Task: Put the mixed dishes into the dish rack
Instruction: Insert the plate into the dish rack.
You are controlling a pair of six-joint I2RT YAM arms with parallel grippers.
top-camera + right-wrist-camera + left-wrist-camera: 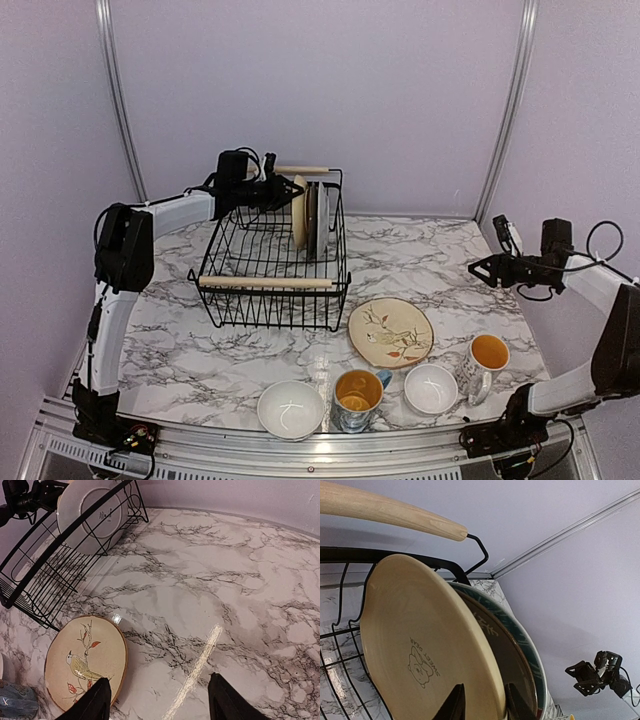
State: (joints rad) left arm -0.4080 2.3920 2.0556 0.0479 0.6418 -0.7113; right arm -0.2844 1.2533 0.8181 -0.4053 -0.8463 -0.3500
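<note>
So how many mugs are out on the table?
2. One mug stands between the left bowl and right bowl; the other mug stands right of both. None looks hidden.

The top external camera looks down from above the near edge over the whole marble table [430,250]. The left wrist camera sits close against the pale yellow plate [420,645] in the dish rack [335,555]. The right wrist camera looks down leftward, sharing the dish rack and bird plate [87,662] with the top view.

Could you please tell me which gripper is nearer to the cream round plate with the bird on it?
Right. The right gripper hovers right of the cream bird plate; the left gripper is far off at the black wire dish rack.
</note>
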